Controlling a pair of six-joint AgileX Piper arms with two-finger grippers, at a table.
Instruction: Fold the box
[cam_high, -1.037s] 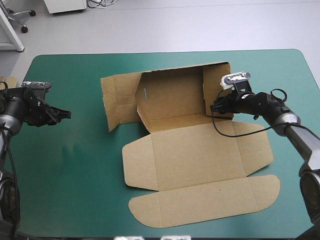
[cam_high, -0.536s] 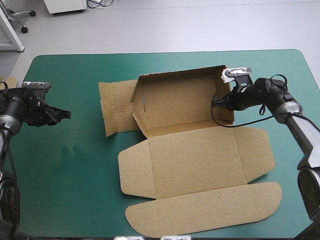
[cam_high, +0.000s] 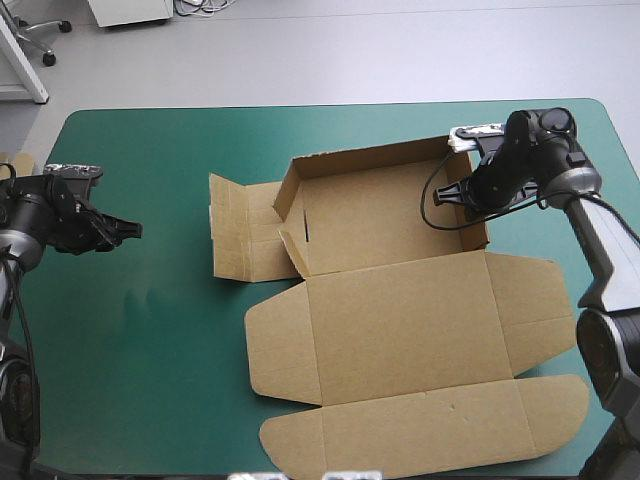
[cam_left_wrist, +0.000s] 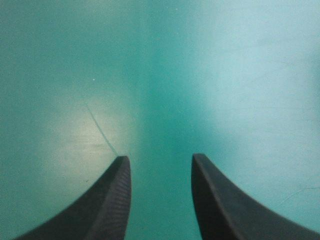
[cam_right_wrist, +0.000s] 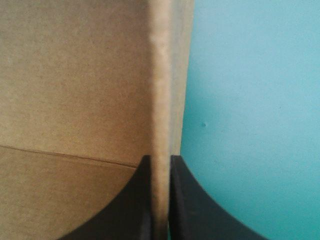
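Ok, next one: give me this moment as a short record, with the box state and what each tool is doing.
Thing: brown cut cardboard box sheet on the teal-green table cover
Box state: far part raised into an open tray, lid panels flat toward the near edge
Right tool: shut on the box, pinching the top edge of the raised right wall
Left tool: open, empty, over bare cover near the table's left edge, apart from the box
Fold: not finished
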